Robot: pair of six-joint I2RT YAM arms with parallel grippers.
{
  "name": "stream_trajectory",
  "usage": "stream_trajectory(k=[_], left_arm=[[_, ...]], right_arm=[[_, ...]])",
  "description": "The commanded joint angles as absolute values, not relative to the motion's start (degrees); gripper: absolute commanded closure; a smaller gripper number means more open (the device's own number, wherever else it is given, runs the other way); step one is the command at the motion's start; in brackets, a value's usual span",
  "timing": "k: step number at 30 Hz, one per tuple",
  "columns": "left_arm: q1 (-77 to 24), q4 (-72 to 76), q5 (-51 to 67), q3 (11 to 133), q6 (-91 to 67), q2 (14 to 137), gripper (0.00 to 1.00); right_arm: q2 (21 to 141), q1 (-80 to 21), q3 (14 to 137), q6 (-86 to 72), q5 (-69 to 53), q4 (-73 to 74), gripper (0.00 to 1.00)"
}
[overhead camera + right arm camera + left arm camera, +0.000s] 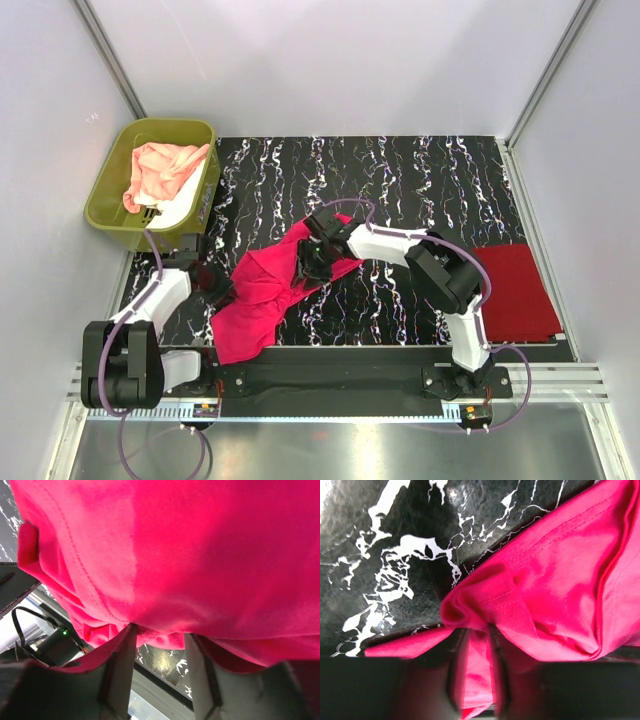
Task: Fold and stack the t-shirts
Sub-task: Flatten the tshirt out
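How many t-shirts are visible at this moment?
4: hot pink shirt crumpled mid-table; dark red shirt folded flat at the right; peach-pink shirt in the olive tub, lying on a white shirt. Others may be buried there.

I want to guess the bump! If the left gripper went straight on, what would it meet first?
The hot pink t-shirt: its bunched fold lies right ahead of the left gripper, with cloth between the fingers, it seems.
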State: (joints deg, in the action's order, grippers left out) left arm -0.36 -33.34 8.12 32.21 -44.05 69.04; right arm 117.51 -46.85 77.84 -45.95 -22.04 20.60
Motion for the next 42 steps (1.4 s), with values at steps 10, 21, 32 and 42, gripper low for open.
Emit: stream_trajectory(k=[10, 21, 32, 42], left_arm=[[-0.1, -42.4, 1.7, 45.9, -36.2, 61.4, 1.0], [-4.6, -44.8, -3.4, 61.3, -31.8, 60.2, 1.0], [-5.1, -31.0, 3.9, 82.5, -19.7, 62.4, 1.0], [-5.7, -26.8, 11.5, 106.4, -8.4, 68.0, 1.0]], right_arm=[[111.1, -47.4, 86.0, -37.9, -16.5, 27.3, 0.99], [97.2, -44.0, 86.1, -29.7, -3.8, 32.9, 1.0], [76.7, -42.3, 91.2, -22.9, 1.3, 35.0, 1.0], [68.4, -42.5, 95.1, -21.2, -22.6, 27.1, 1.0]])
